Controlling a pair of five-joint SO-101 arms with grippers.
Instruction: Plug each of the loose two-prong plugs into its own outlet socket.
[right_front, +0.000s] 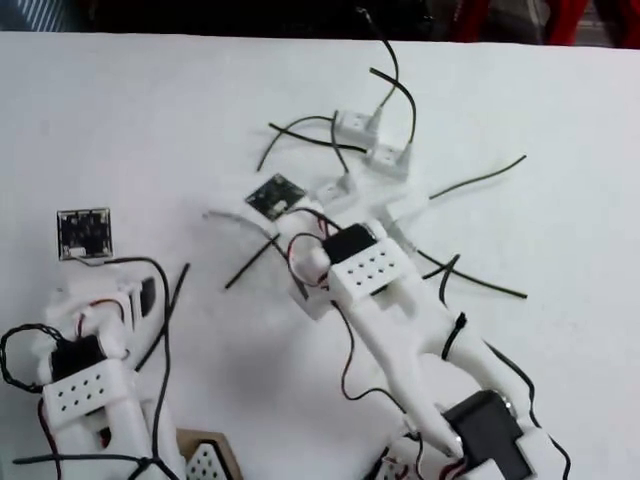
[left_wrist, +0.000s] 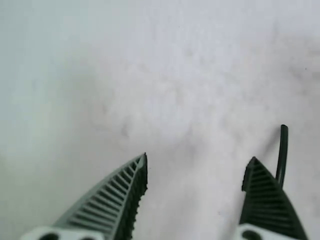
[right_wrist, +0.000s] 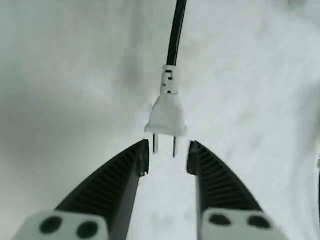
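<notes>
A white two-prong plug (right_wrist: 166, 114) lies on the counter (right_wrist: 60, 75), its prongs pointing into the released right claw (right_wrist: 168, 150), whose fingertips flank them. The left claw (left_wrist: 198, 160) hangs released above the counter, a black cord end (left_wrist: 283, 150) beside one finger.

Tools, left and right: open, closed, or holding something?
Left tool: open, holding nothing.
Right tool: open, straddling the prongs of the white plug, not gripping it.
</notes>
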